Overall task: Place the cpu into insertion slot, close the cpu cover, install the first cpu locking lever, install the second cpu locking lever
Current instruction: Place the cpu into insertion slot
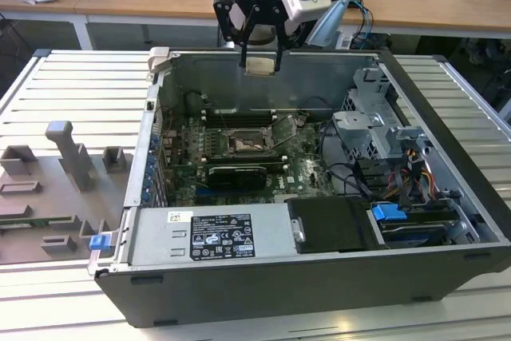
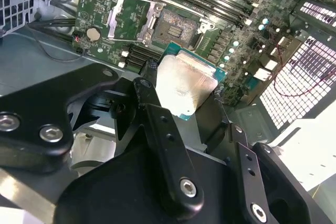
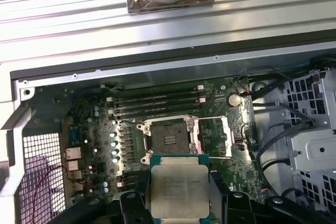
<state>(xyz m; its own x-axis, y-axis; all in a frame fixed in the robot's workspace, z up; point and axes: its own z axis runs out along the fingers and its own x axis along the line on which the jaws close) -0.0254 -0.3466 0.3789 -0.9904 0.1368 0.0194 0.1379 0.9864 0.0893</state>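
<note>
Exterior view: cpu [image 1: 259,65] in end effector [image 1: 260,59]

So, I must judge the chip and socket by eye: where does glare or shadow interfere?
Second wrist view: glare whitens much of the cpu top. First wrist view: the cpu is evenly lit, the insertion slot dim but visible. Exterior view: the insertion slot sits in shade.

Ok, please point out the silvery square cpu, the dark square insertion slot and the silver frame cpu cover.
Silvery square cpu [image 3: 177,190]: first wrist view, middle of metal top.
Dark square insertion slot [image 3: 169,139]: first wrist view, socket centre.
Silver frame cpu cover [image 3: 227,137]: first wrist view, outer frame bar.
</note>
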